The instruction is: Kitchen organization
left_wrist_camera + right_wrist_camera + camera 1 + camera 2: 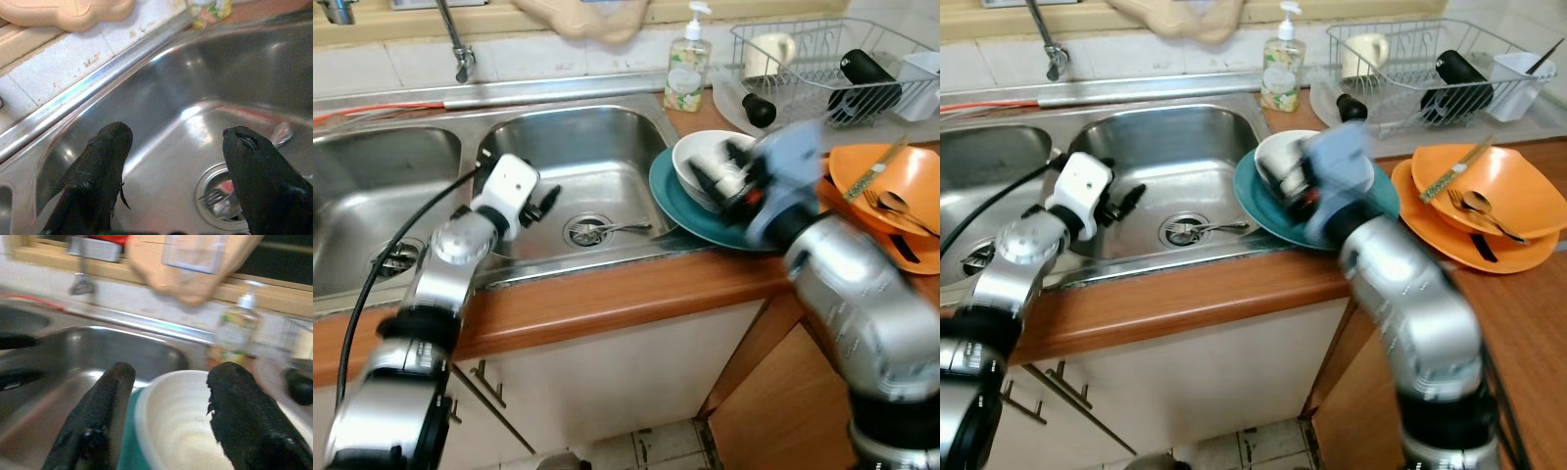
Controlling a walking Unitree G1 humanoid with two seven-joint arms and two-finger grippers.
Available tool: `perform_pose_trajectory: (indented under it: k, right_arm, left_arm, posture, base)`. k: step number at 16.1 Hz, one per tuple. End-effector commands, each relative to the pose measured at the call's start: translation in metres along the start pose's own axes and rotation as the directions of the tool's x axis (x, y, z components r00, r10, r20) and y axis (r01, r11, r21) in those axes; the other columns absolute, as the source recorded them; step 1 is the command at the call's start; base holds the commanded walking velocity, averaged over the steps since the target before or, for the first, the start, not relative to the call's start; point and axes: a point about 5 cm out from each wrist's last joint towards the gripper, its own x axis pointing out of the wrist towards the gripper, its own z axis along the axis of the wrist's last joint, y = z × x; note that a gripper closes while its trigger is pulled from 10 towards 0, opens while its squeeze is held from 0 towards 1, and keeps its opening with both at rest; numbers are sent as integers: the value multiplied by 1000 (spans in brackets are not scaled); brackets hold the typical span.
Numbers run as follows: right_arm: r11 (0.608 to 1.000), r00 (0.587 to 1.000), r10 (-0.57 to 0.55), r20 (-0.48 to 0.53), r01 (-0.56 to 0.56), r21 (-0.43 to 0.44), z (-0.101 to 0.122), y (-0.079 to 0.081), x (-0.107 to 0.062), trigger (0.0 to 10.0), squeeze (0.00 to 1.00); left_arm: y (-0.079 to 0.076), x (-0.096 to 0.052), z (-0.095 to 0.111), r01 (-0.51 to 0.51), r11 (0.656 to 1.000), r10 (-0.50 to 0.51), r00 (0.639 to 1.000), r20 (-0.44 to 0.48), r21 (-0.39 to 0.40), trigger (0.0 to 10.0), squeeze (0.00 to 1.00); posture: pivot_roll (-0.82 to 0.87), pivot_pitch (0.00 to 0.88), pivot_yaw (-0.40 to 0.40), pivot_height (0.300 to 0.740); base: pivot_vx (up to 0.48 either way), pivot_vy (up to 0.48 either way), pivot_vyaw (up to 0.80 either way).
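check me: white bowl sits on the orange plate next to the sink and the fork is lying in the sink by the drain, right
Not quite. The white bowl sits on the teal plate, as the left eye view shows; the orange plates lie further along the counter. The fork does lie by the sink's drain.

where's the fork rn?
The fork lies across the drain of the right sink basin, ahead of the open left gripper, left of the teal plate.

A wooden countertop (607,294) is running along pale cabinet fronts (607,382), with a tiled floor (656,446) showing below. White wall tiles (401,61) are lining the back under a wooden sill (411,24), daylight glinting across them.
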Motion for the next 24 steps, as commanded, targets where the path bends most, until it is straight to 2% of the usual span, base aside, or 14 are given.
perform_pose_trajectory:
  k: [1,3,4,6,7,8,9,13,14,15,17,20,22,24]
  right_arm:
    - [997,997,-73,-27,74,11,2,-18,3,10000,1000]
    - [988,988,-150,-47,150,16,4,-34,5,10000,1000]
    - [980,978,-196,-70,198,33,4,-46,5,10000,1000]
    - [957,951,-275,-141,285,55,1,-69,6,10000,1000]
    - [954,947,-283,-152,295,61,1,-71,6,10000,1000]
    - [939,928,-305,-214,330,94,-2,-77,6,10000,831]
    - [922,913,-309,-268,356,149,-5,-81,6,10000,0]
    - [893,903,-226,-366,342,293,-12,-79,7,10000,0]
    - [890,903,-207,-376,334,311,-14,-76,8,9529,0]
    - [884,905,-188,-382,325,335,-15,-74,8,5490,0]
    - [875,895,-176,-410,333,351,-18,-72,8,3255,0]
    - [859,876,-163,-453,352,372,-23,-72,7,1882,0]
    - [854,875,-162,-456,356,379,-23,-73,7,2000,0]
    - [840,872,-149,-466,360,405,-23,-72,7,1373,0]
  left_arm:
    - [2,-9,14,16,1000,-15,997,70,-18,10000,0]
    - [1,-17,18,28,999,-24,996,91,-42,10000,0]
    - [0,-22,24,48,996,-38,993,115,-81,10000,1000]
    - [-3,-29,35,73,994,-63,989,137,-75,10000,1000]
    - [-4,-30,37,73,994,-61,988,139,-77,10000,1000]
    - [-8,-34,42,102,990,-86,985,151,-101,10000,384]
    - [-16,-40,46,157,981,-138,979,151,-118,10000,0]
    - [-35,-51,52,287,944,-267,954,135,-160,10000,0]
    - [-38,-52,53,300,940,-281,951,127,-162,10000,0]
    - [-38,-53,53,300,939,-283,952,122,-167,10000,0]
    - [-38,-54,55,300,939,-284,952,114,-170,10000,0]
    - [-39,-56,56,305,936,-292,952,95,-175,10000,0]
    - [-39,-57,56,305,936,-294,952,88,-173,10000,0]
    - [-39,-57,56,306,936,-297,952,80,-173,10000,0]
  posture:
    - [-29,0,26,740]
    - [-26,0,20,740]
    - [-26,0,16,740]
    - [-17,0,8,740]
    - [-17,0,8,740]
    - [-17,0,6,740]
    - [-17,0,4,740]
    - [-17,0,0,740]
    - [-16,0,-2,740]
    - [-15,0,-2,740]
    - [-13,0,-3,740]
    - [-11,0,-4,740]
    - [-12,0,-3,740]
    - [-12,0,-3,740]
  base:
    - [0,0,0]
    - [0,0,0]
    - [0,0,0]
    - [0,0,0]
    - [0,0,0]
    - [0,0,0]
    - [0,0,0]
    - [0,0,0]
    - [0,0,0]
    - [0,0,0]
    - [0,0,0]
    - [0,0,0]
    - [0,0,0]
    - [0,0,0]
